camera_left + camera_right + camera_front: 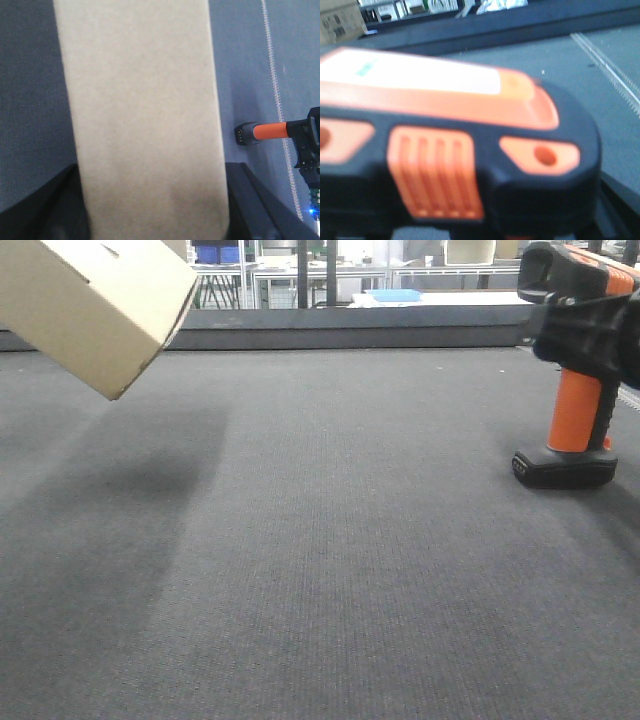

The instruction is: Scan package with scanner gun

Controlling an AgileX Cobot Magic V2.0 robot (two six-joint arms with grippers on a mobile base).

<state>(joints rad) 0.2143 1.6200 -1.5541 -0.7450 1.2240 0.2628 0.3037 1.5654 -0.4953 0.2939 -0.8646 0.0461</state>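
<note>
With the box (95, 300) pinched aloft and tilted in the left gripper (150, 215), well apart from the scanner (577, 410) that the right gripper (588, 325) seems to clamp, its unseen label may face away, so the scan misses.

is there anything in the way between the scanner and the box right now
Nothing visible. In the front view the box hangs tilted at upper left and the scanner is upright at right, with only bare grey mat between them. The left wrist view shows the same open gap.
</note>
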